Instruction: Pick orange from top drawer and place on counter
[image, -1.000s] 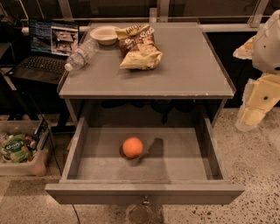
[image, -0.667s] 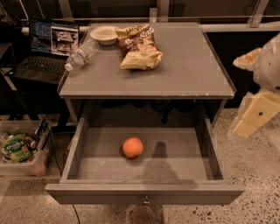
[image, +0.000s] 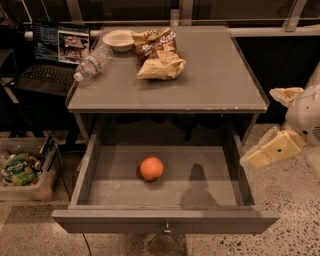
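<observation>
The orange (image: 151, 168) lies on the floor of the open top drawer (image: 165, 220), a little left of its middle. The drawer is pulled well out, with its round knob (image: 166, 230) at the front centre. The counter (image: 200, 85) is the grey top above it. My gripper (image: 257, 126) hangs at the right side of the cabinet, outside the drawer's right wall and well right of the orange. Its two cream fingers (image: 272, 149) are spread apart and hold nothing.
On the counter's back left are a chip bag (image: 158, 54), a white bowl (image: 118, 39) and a lying plastic bottle (image: 92, 63). A laptop (image: 55, 57) sits behind on the left. A bin of packets (image: 22, 172) stands on the floor at left. Speckled floor lies on the right.
My gripper has moved down and left, closer to the drawer's right wall. The orange and the drawer have not moved.
</observation>
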